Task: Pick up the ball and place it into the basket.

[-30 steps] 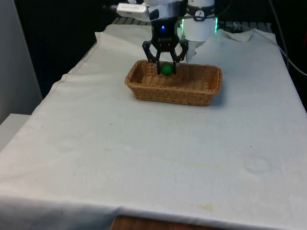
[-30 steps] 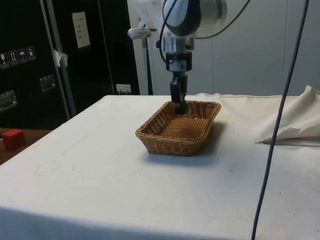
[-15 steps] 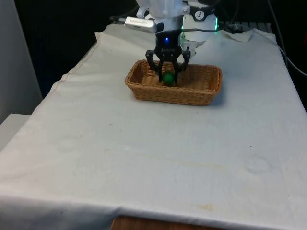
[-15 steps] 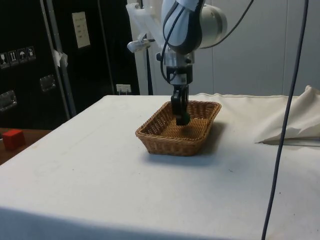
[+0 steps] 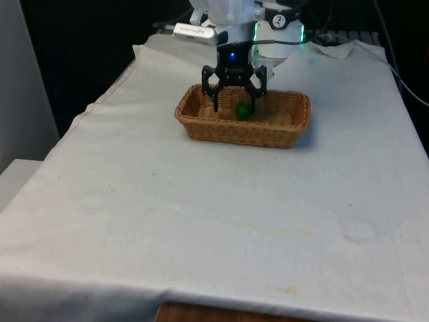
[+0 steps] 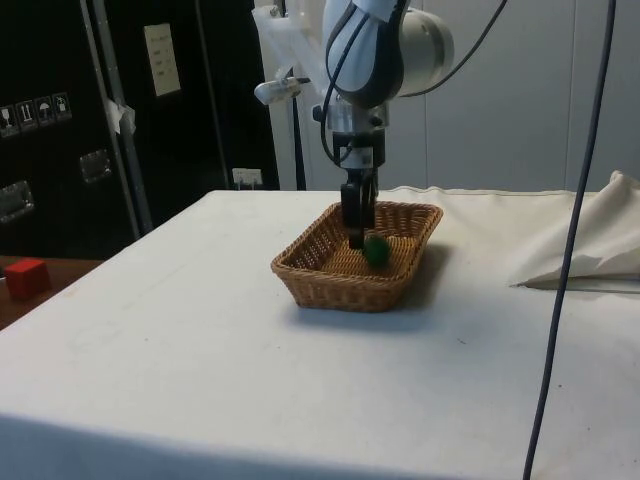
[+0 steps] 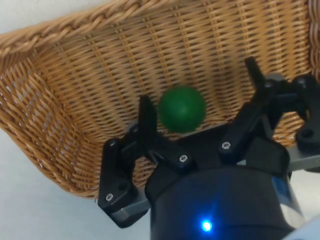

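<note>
A small green ball (image 5: 242,111) lies on the floor of the woven wicker basket (image 5: 275,137), near its middle. My black gripper (image 5: 234,102) hangs open just above the ball, inside the basket's rim, with its fingers spread and touching nothing. From the side, the ball (image 6: 376,250) rests free beside the lowered gripper (image 6: 356,236) within the basket (image 6: 340,290). The wrist view has the ball (image 7: 182,109) on the weave between and beyond the spread gripper (image 7: 200,90), near the basket's braided rim (image 7: 75,25).
The basket stands toward the far end of the white-clothed table (image 5: 201,221). Bunched white cloth (image 6: 590,240) lies past the basket in the side view, and a dark cable (image 6: 560,250) hangs in front. A red block (image 6: 25,276) sits off the table.
The gripper came down into the basket with the ball, then opened. The ball dropped to the basket floor and sits slightly toward the front view's right.
</note>
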`<move>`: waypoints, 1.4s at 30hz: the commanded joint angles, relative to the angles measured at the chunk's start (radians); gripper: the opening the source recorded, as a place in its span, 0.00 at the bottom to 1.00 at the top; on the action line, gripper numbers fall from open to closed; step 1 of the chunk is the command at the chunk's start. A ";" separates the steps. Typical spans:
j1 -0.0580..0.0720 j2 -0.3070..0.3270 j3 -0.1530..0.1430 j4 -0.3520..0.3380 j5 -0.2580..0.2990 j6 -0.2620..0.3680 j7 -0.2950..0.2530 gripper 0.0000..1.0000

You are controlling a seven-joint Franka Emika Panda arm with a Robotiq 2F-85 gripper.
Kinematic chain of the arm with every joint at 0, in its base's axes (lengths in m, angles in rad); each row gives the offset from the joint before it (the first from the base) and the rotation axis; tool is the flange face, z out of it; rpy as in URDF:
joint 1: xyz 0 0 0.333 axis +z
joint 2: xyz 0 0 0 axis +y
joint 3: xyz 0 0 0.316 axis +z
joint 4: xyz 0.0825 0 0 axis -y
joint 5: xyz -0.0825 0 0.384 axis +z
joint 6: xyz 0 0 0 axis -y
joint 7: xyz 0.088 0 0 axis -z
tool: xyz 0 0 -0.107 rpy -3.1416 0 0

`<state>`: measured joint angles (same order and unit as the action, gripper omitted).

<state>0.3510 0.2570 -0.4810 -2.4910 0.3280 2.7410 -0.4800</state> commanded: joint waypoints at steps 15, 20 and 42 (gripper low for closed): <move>0.000 -0.036 -0.004 -0.008 -0.002 -0.015 0.000 1.00; 0.007 -0.109 -0.028 -0.035 -0.056 -0.043 0.038 1.00; -0.011 -0.296 -0.031 -0.026 -0.168 -0.174 0.138 1.00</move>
<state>0.3440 -0.0360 -0.5120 -2.5320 0.1930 2.5870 -0.3730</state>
